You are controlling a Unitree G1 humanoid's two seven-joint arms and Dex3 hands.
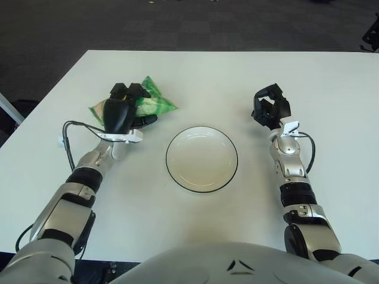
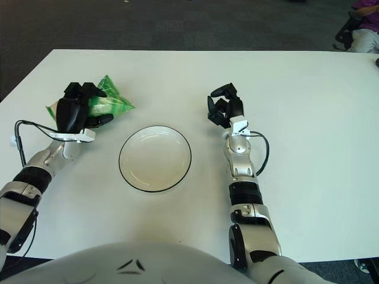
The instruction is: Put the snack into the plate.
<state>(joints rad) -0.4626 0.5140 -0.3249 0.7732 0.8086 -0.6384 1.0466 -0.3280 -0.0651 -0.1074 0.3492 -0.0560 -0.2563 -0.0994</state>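
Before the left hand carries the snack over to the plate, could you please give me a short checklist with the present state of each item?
1. Left hand closed on the snack: ok, fingers wrap the green bag.
2. Snack lifted off the table: cannot tell.
3. Plate free to receive it: ok, nothing lies in it.
4. Path from snack to plate: ok, only bare table between them.
5. Right hand out of the way: ok, it shows to the right of the plate, holding nothing.
6. Snack in the plate: not ok, it is left of the plate.
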